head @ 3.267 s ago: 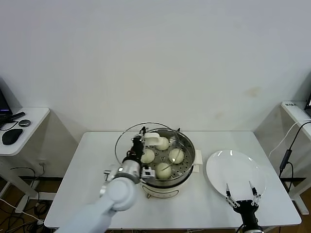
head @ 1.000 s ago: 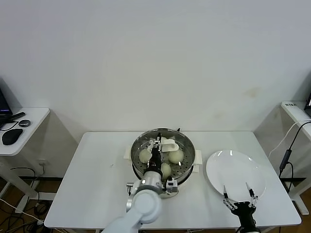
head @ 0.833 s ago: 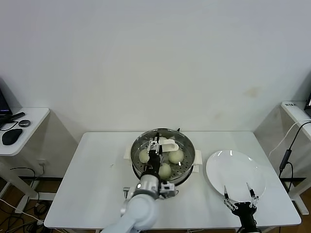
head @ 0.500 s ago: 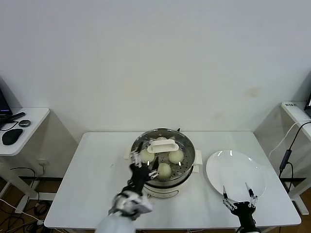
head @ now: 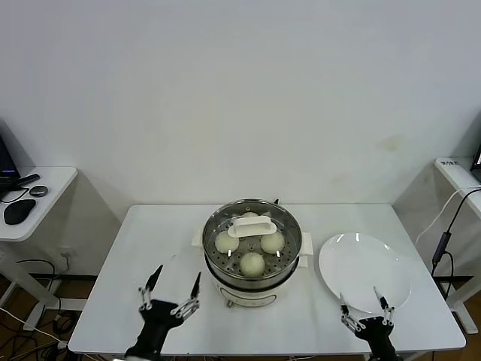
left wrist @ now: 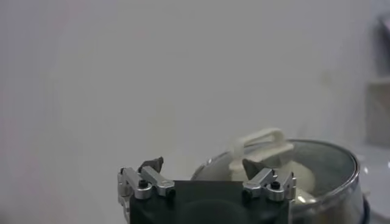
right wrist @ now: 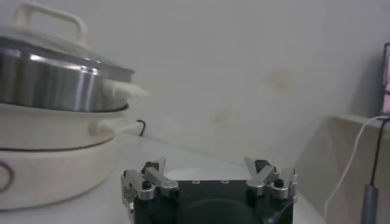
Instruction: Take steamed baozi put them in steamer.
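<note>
Three steamed baozi (head: 252, 263) show plainly inside the steamer (head: 253, 284), and a fourth is mostly covered by the white handle (head: 252, 225) of the glass lid (head: 213, 227), which sits on the steamer's rim. Taking the steamer as the landmark: the white plate (head: 364, 267) lies on the table (head: 150, 241) just to the steamer's right side, bare of buns. The left gripper (head: 170, 295) hangs in front of the steamer and to its left, near the table's front edge, jaws spread wide and holding nothing. The right gripper (head: 364, 315) sits in front of the plate, farther from the steamer than the left one, jaws likewise spread and empty.

By the look of it, the loading is done: buns in the pot, lid on, nothing left to fetch. Should any further move concern the lid, the left arm is the nearer; from its jaws the handle lies forward and toward the right, and the handle's long axis runs roughly across the steamer from side to side.

In the left wrist view the lid handle (left wrist: 261, 146) and the pot rim rise beyond the spread fingertips (left wrist: 152, 164); the buns under the glass are only a pale shape. The right wrist view cuts the steamer (right wrist: 55, 109) off at the side and shows no buns at all. Whether the lid seats fully all round cannot be told.
</note>
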